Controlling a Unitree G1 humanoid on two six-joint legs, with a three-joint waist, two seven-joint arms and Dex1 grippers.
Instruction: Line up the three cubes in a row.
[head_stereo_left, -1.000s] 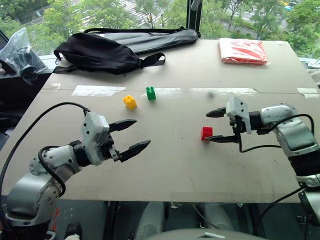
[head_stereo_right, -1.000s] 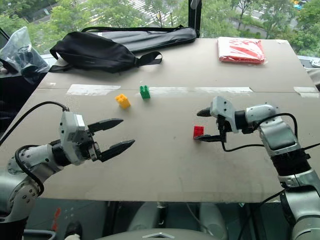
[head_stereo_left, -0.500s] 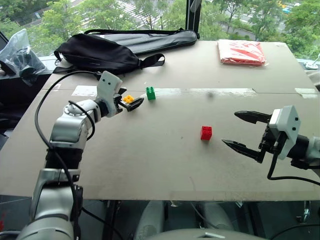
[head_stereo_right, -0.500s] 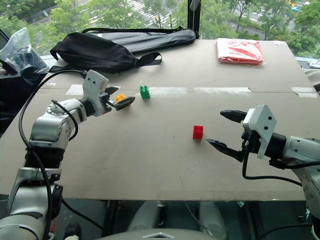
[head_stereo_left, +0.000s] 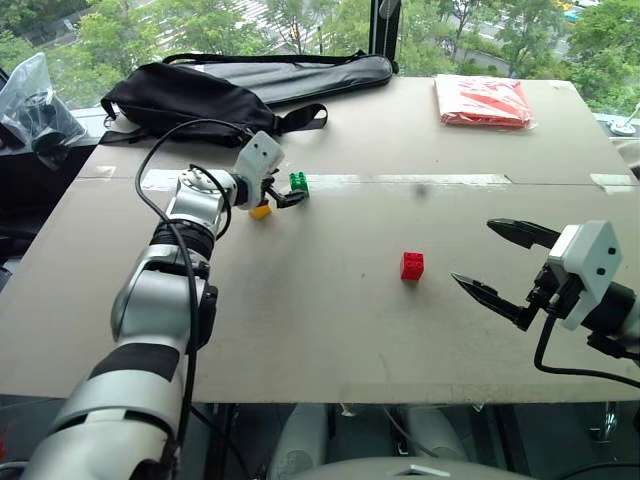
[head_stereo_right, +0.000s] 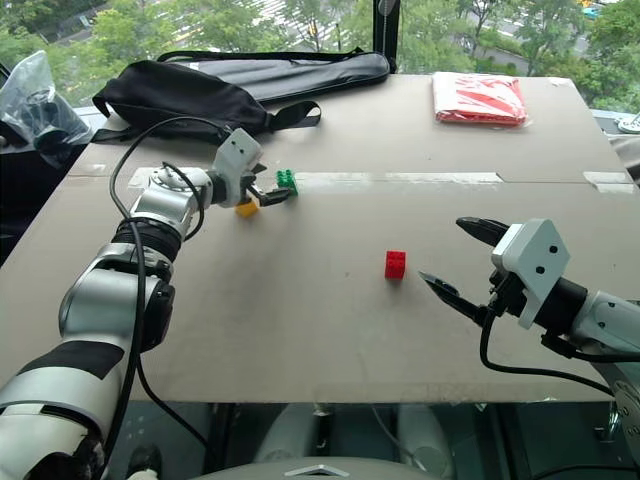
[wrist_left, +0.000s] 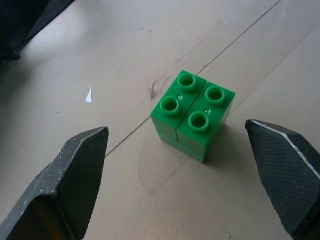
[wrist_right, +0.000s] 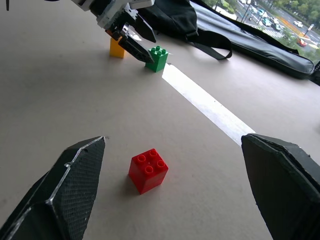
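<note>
The green cube (wrist_left: 192, 115) stands on the tan table by a strip of tape. My left gripper (head_stereo_left: 288, 190) is open, and the cube sits untouched just ahead of the gap between its fingers (wrist_left: 75, 185). The yellow cube (head_stereo_left: 261, 210) sits right beside the green cube, partly covered by that gripper. The red cube (head_stereo_left: 412, 265) lies alone mid-table. My right gripper (head_stereo_left: 472, 253) hovers open to the right of the red cube, clear of it. The right wrist view takes in the red cube (wrist_right: 148, 171), the green cube (wrist_right: 157, 58) and the yellow cube (wrist_right: 117, 48).
A black bag (head_stereo_left: 190, 105) and a long black case (head_stereo_left: 290, 75) lie at the back left. A red packet (head_stereo_left: 485, 100) lies at the back right. A clear plastic bag (head_stereo_left: 35, 100) sits off the table's left edge. Pale tape (head_stereo_left: 420, 181) crosses the table.
My left arm has stretched from the table's front edge out to the yellow and green cubes. My right gripper has drawn back from the red cube toward the front right, staying open.
</note>
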